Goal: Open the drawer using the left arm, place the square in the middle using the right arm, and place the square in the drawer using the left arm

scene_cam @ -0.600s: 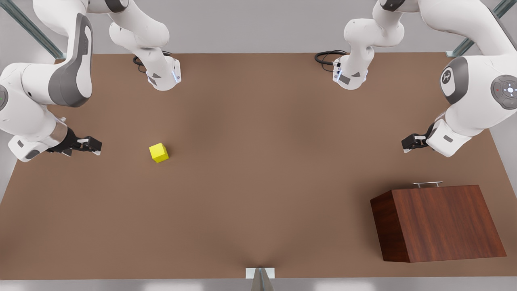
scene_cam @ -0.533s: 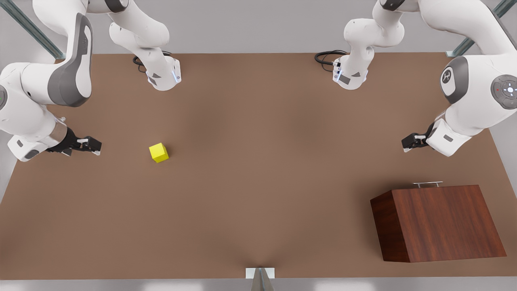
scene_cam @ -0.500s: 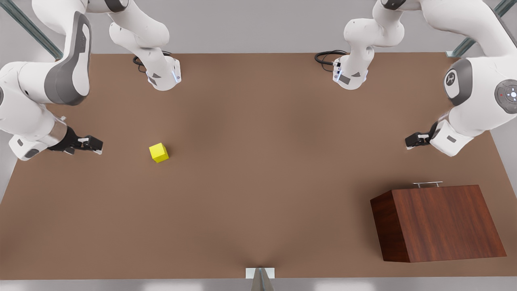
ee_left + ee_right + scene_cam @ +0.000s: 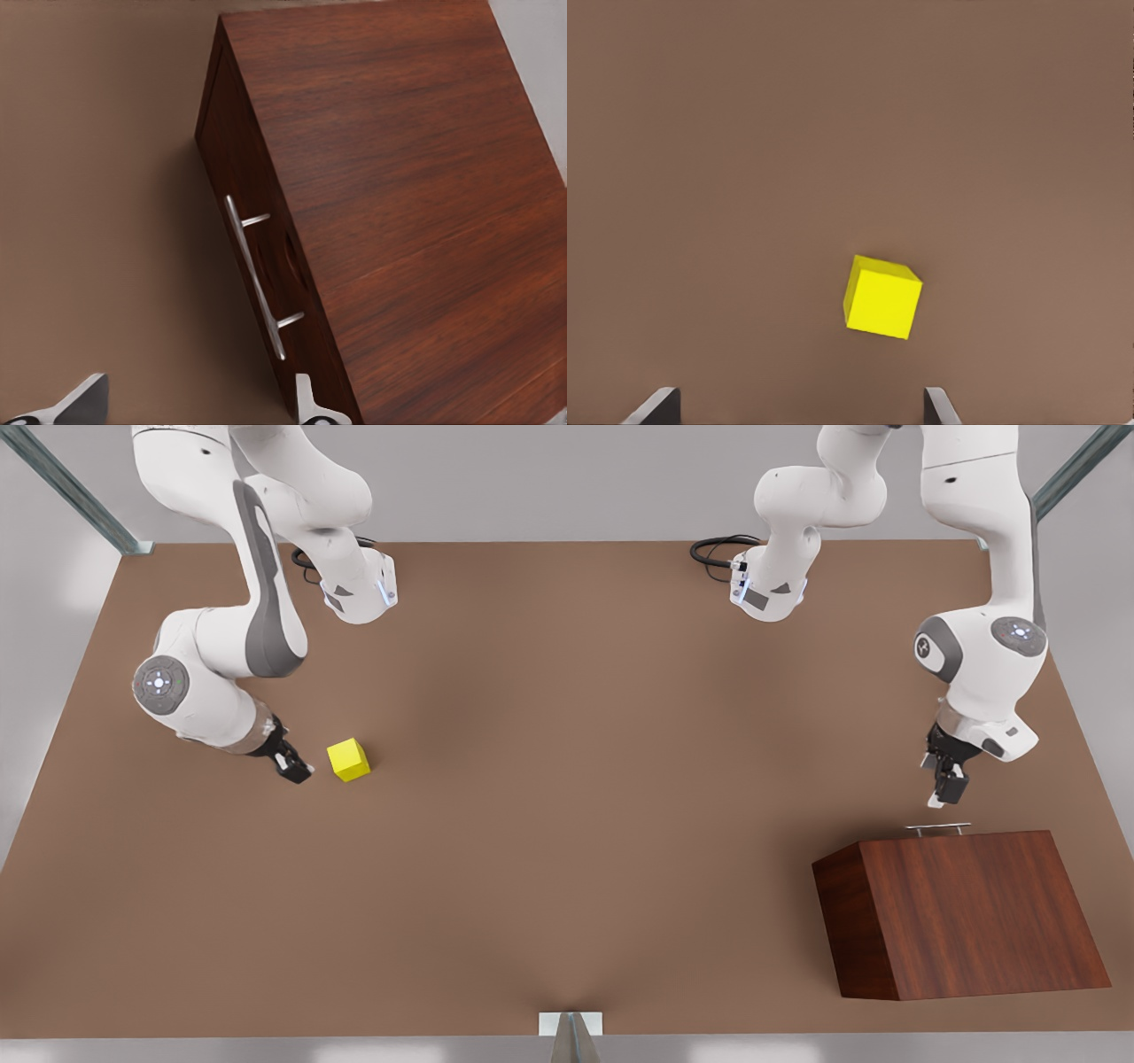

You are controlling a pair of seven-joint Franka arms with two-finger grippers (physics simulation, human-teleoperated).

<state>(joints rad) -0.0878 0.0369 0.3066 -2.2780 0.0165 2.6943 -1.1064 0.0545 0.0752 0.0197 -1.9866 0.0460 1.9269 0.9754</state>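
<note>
The dark wood-grain cabinet (image 4: 966, 912) stands at the front view's right with its drawer shut, and the silver handle (image 4: 937, 828) faces the table's far side. My left gripper (image 4: 941, 793) hangs open just above and behind that handle. In the left wrist view the handle (image 4: 257, 279) runs across the drawer front (image 4: 266, 239), a little ahead of the left gripper (image 4: 195, 412). The yellow square (image 4: 348, 760) lies on the tabletop at the front view's left. My right gripper (image 4: 297, 771) is open right beside it, and the square (image 4: 881, 297) sits ahead of the right gripper (image 4: 797, 412).
Both arm bases (image 4: 359, 593) (image 4: 766, 593) stand at the table's far edge with black cables (image 4: 718, 549). The brown tabletop (image 4: 567, 779) spreads wide between the square and the cabinet. A small metal mount (image 4: 571, 1032) sits at the near edge.
Both arms swung inward. The left gripper dropped toward the drawer handle and now points down. The right gripper moved across to just beside the square. Square and cabinet stayed put.
</note>
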